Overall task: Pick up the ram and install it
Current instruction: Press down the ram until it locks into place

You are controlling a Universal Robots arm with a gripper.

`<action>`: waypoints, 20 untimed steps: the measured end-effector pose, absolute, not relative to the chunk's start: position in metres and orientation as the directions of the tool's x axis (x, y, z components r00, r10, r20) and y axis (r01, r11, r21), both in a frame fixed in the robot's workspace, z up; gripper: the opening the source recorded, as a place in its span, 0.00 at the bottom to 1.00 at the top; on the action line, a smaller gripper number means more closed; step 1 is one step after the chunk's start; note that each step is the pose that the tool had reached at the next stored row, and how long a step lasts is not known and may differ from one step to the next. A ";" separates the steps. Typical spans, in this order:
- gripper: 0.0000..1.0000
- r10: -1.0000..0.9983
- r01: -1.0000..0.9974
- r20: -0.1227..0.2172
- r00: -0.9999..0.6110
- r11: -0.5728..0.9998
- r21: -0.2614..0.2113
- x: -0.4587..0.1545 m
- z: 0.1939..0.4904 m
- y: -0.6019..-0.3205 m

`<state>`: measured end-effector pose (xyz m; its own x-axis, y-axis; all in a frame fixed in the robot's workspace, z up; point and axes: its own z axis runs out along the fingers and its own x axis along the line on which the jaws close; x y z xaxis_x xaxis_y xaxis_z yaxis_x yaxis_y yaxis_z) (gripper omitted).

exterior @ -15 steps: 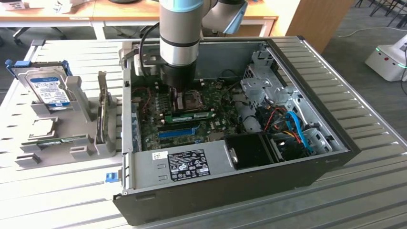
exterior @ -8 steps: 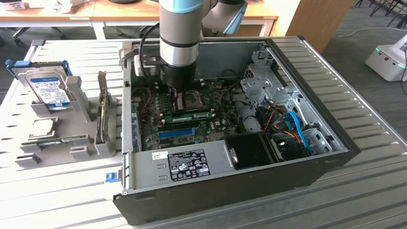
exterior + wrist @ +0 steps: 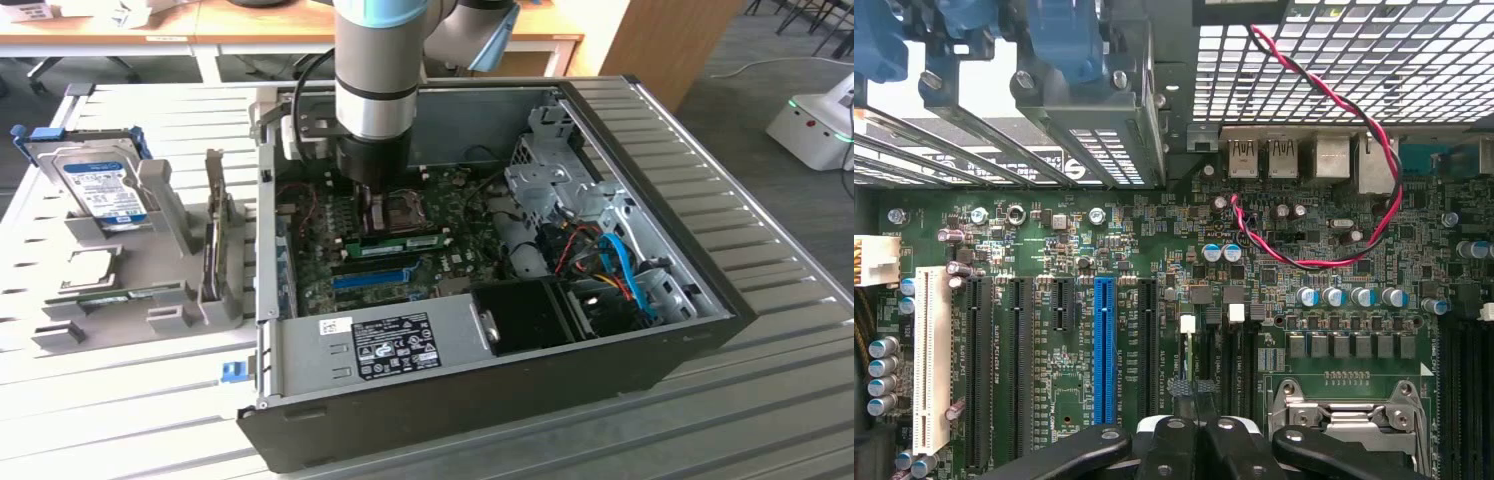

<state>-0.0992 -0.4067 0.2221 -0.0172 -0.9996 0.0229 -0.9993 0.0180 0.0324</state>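
- The arm (image 3: 380, 70) is seen reaching down into the open computer case (image 3: 507, 300), which lies on its side on a ribbed metal table (image 3: 787, 400).
- The gripper (image 3: 387, 205) is positioned low over the green motherboard (image 3: 400, 255), close to the square processor socket (image 3: 398, 212).
- The black fingers (image 3: 1184, 445) are pressed together; nothing can be made out between them in the wrist view.
- A ram stick (image 3: 398, 241) is seen standing in a slot on the motherboard, just in front of the gripper as the exterior view shows it, beside the socket.
- Whether the gripper is touching that ram stick cannot be told.
- A long blue slot (image 3: 1103, 362) is seen on the motherboard among black slots and one white slot (image 3: 926, 360).
- A twisted red and black wire (image 3: 1374, 180) is looped over the board near the rear ports (image 3: 1284, 158).
- Outside the case, at the exterior view's left, a grey holder (image 3: 147, 250) is placed on the table; a blue-labelled hard drive (image 3: 104, 190) is propped upright in it.
- A second green stick (image 3: 118, 297) is laid low in the same holder, well apart from the gripper.
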 end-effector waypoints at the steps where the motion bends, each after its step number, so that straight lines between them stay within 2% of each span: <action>1: 0.11 -1.000 -0.999 0.023 -0.017 0.018 0.032 -0.099 0.222 -0.407; 13: 0.11 -1.000 -0.999 0.022 -0.017 0.018 0.032 -0.099 0.222 -0.407; 20: 0.11 -1.000 -0.999 0.023 -0.017 0.018 0.032 -0.099 0.234 -0.407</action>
<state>-0.0992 -0.4066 0.2343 -0.0173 -0.9996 0.0228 -0.9993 0.0180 0.0323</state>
